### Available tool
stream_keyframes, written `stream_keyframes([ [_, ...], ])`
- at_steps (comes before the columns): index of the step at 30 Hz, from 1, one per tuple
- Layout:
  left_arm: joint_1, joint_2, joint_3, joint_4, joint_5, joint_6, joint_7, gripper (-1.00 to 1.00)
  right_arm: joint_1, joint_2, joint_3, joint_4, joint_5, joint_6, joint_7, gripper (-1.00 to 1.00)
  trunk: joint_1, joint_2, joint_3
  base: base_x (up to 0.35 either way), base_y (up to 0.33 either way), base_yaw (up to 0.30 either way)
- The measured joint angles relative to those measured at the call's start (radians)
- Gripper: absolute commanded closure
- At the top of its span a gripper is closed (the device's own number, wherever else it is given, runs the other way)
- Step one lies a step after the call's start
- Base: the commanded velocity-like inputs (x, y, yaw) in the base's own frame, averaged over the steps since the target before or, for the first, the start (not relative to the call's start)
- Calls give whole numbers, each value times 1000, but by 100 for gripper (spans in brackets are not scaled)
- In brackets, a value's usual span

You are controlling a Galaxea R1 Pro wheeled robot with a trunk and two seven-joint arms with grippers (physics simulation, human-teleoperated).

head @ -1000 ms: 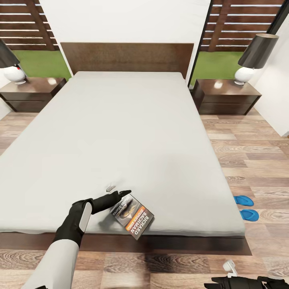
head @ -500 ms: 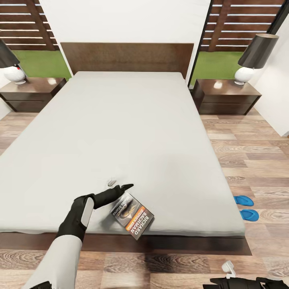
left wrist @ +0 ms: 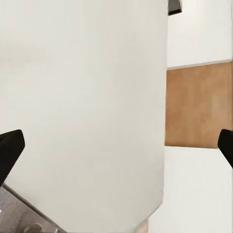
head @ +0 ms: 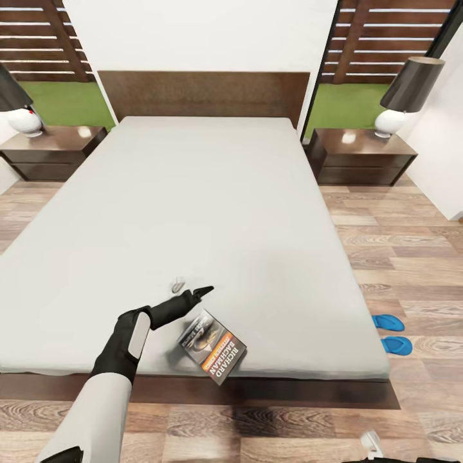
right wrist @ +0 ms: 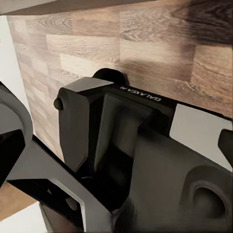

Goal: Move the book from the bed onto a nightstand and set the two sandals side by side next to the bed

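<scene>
The book (head: 212, 347), dark grey with an orange band, lies on the pale mattress of the bed (head: 212, 206) at its foot edge, one corner poking past the edge. My left gripper (head: 191, 288) hovers just above and behind the book, apart from it. In the left wrist view the left gripper (left wrist: 116, 145) stands open, its fingertips (left wrist: 9, 148) far apart over the mattress. Two blue sandals (head: 388, 322) (head: 397, 345) lie close together on the floor by the bed's right side. My right gripper (right wrist: 117, 144) is open and holds nothing, low by the robot's own body.
A nightstand (head: 51, 149) stands left of the headboard and another nightstand (head: 363, 154) right of it. Each carries a white-based lamp (head: 399, 96) with a dark shade. Wood-plank floor (head: 399, 257) runs along the bed's right side and past its foot.
My left gripper has lifted and drawn a little away from the book, up the bed. The right arm has sunk lower at the picture's bottom edge. The book has not moved.
</scene>
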Motion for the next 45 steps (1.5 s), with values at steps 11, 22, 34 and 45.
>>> stream_keyframes([
  [11, 0, 0, 0, 0, 222, 0, -3, -100, 0, 0, 0, 71, -2, 1, 1, -100, -42, 77, 34, 0, 0, 0],
  [22, 0, -1, 0, 0, 223, 2, -6, -100, 0, -5, 0, 72, -8, -1, 2, -100, -84, 154, 69, 0, 0, 0],
  [34, 0, -2, 0, 0, 224, 3, -7, -100, 0, -11, 0, 75, -10, -1, 6, -100, -130, 238, 107, 0, 0, 0],
  [45, 0, 2, -130, -13, 222, 11, -3, -100, 0, -79, -4, 76, -20, -9, 154, -100, -173, 315, 141, 0, 0, 0],
])
